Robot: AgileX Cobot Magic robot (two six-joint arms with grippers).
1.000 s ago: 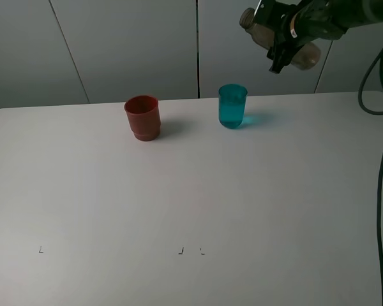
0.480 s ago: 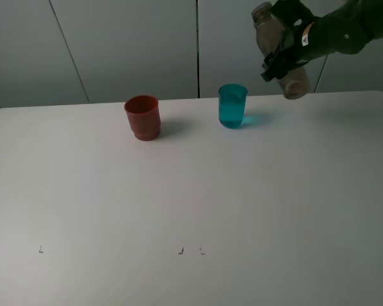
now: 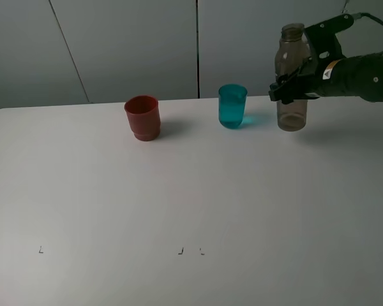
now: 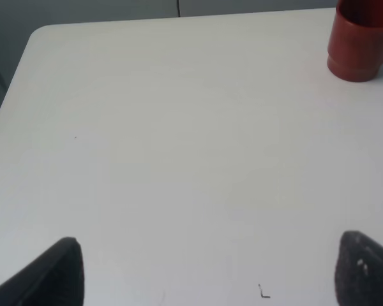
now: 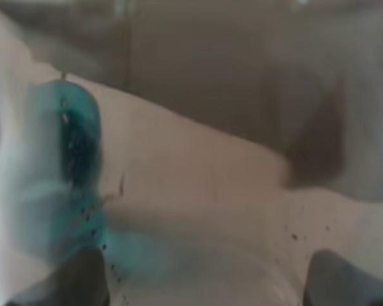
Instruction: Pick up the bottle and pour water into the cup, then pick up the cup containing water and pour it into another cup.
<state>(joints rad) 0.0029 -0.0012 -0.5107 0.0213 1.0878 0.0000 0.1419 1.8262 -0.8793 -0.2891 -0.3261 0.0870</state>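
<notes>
Exterior high: one bottle (image 3: pixel 292 83), one teal cup (image 3: pixel 232 106), one red cup (image 3: pixel 142 117)

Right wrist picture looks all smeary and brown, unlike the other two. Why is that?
Right wrist view: the camera looks through the smoky bottle held in the right end effector, so the teal cup warps and blurs; exterior high and left wrist views: sharp, evenly lit, soft shadows.

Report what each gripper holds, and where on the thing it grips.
The right gripper holds the bottle, clamped around the middle of its body, with the bottle upright. The left gripper is open and holds nothing.
</notes>
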